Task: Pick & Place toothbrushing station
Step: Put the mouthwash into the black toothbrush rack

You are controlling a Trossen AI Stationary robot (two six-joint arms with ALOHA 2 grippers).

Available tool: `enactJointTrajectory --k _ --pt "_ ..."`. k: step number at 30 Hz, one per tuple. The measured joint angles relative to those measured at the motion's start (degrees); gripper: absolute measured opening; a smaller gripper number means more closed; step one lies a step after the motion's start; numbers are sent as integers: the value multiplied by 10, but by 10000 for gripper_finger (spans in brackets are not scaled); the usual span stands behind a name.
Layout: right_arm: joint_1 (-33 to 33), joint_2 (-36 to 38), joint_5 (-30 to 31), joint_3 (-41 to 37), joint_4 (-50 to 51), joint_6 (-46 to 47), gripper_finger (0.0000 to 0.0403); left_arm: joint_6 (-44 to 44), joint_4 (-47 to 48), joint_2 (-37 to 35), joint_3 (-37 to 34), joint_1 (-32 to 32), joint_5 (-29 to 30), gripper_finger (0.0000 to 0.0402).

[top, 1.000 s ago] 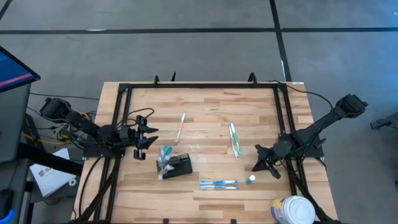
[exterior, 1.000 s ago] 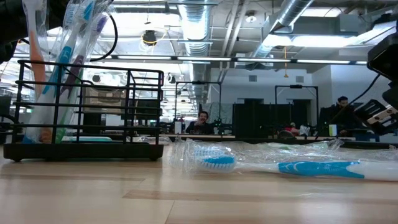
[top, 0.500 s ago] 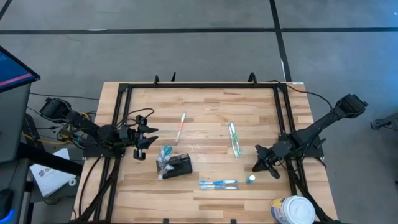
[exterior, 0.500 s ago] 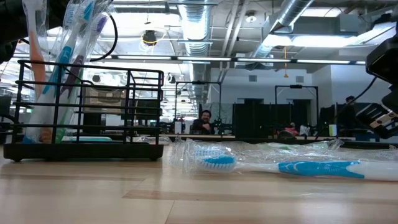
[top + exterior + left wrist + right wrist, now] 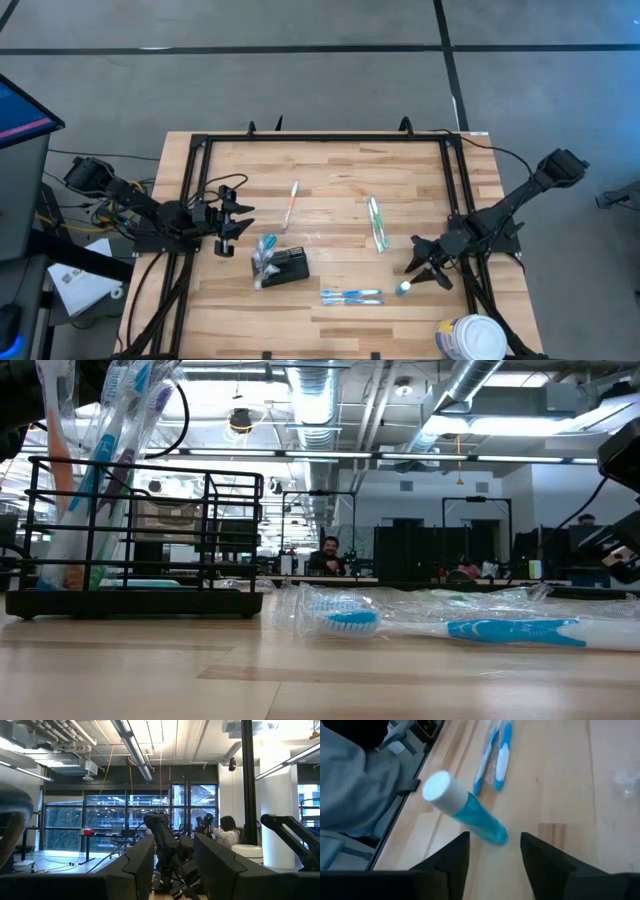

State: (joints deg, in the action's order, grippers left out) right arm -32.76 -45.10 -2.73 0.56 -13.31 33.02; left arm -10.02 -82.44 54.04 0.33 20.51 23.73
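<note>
Right gripper [image 5: 421,267] open just above a small teal tube with a white cap [image 5: 403,288] near the table's right front, left gripper [image 5: 234,222] partly open and empty at the left, black toothbrushing station [image 5: 288,266] left of centre holding wrapped toothbrushes [image 5: 265,256].

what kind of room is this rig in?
Probably an open-plan robotics lab or workshop. The low view shows exposed ceiling ducts and a person at distant desks. The high view shows a wooden table on a concrete floor.
</note>
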Motion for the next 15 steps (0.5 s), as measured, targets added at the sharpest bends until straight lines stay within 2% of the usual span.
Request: enactJointTrajectory --k 5,15 --pt "-19 0 46 0 -29 -16 187 0 0 0 0 0 0 131" --pt "-53 0 77 0 -27 -30 199 0 0 0 0 0 0 131"
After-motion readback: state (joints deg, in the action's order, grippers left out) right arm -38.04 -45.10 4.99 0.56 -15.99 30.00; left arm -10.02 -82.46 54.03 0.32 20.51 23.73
